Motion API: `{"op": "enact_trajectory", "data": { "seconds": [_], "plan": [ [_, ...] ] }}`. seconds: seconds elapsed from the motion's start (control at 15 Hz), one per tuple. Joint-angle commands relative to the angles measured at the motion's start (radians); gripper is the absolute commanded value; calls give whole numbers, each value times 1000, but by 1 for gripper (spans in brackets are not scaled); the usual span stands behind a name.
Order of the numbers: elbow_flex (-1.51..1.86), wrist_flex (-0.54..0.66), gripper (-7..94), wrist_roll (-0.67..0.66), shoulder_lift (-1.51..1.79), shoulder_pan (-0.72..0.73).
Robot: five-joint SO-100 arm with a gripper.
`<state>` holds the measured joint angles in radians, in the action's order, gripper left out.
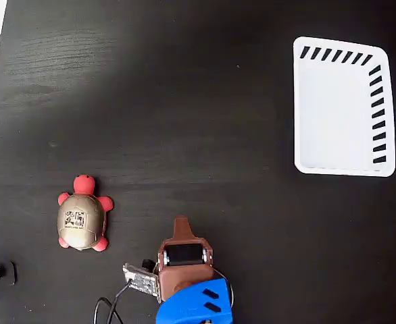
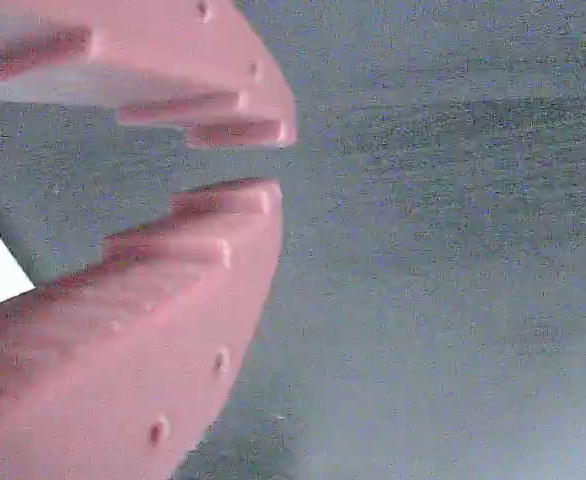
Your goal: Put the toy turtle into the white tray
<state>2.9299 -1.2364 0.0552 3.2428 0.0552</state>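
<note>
Tan-gold shell, red-pink head and feet: the toy turtle [image 1: 82,220] sits low on the left of the fixed view, looking soft and light. Squeezing across the domed shell's flanks seems safest. Just to its right hovers the gripper [image 1: 180,223], empty, fingers [image 2: 228,130] slightly parted in the wrist view. Far upper right waits the white tray [image 1: 343,167], bare dark table [image 1: 184,101] between, nothing blocking.
</note>
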Motion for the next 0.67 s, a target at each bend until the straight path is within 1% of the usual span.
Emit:
{"op": "enact_trajectory", "data": {
  "seconds": [0.0,0.4,0.53,0.6],
  "plan": [
    [-11,-15,0,-2,11,14],
    [-11,-15,0,-8,11,25],
    [-11,-15,0,-35,11,58],
    [-11,12,0,-32,-9,101]
  ]
}}
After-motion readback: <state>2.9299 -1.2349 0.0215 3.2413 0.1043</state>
